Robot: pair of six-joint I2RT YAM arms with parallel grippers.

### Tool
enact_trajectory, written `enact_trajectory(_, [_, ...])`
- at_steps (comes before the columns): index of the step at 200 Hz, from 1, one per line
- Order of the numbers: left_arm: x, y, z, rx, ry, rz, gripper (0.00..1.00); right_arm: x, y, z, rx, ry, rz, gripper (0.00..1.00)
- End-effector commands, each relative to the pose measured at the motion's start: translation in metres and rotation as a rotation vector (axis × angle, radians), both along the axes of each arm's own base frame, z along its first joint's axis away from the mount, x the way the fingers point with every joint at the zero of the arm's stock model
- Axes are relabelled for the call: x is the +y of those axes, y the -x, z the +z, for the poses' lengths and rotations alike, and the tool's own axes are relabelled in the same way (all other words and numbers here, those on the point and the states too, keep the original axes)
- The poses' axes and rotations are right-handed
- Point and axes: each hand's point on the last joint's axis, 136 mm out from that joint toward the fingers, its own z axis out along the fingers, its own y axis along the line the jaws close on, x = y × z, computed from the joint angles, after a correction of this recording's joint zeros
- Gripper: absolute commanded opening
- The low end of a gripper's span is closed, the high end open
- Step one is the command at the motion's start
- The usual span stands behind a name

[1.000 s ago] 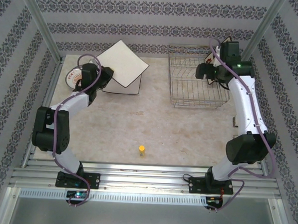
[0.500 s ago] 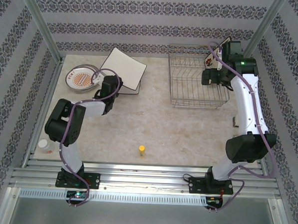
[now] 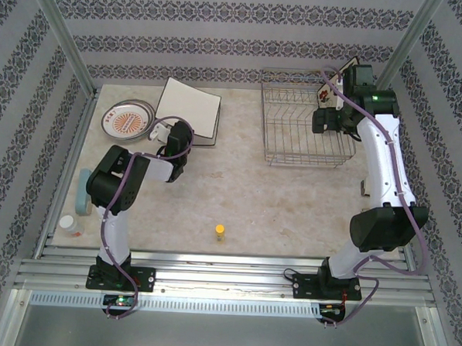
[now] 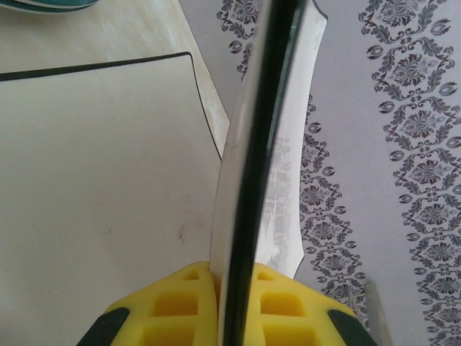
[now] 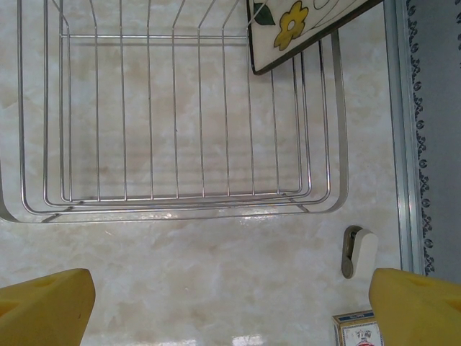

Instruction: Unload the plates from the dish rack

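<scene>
wrist view: plate (image 4: 265,108) edge clamped in left end effector (image 4: 234,317); right end effector (image 5: 229,306) gaping, empty

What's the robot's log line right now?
left gripper: shut on square plate | right gripper: open near dish rack | flowered plate: in rack

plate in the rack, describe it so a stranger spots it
Find the wire dish rack at the far right of the table. In its far right corner leans a square cream plate with a dark rim and yellow flower; the other plates are far left.
</scene>
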Motion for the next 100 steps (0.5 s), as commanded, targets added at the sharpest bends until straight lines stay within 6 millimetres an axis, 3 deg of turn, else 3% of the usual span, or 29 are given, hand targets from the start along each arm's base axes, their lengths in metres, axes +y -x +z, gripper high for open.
enact_trajectory(1, [0.0, -0.012, 0.093, -0.336, 0.16, 0.066, 0.0, -0.002, 0.003, -0.003, 0.013, 0.008, 0.004, 0.98])
enact_trajectory(100, [-0.003, -0.018, 0.055, -0.27, 0.237, 0.077, 0.0, 0.001, -0.001, -0.004, 0.013, 0.014, 0.012, 0.98])
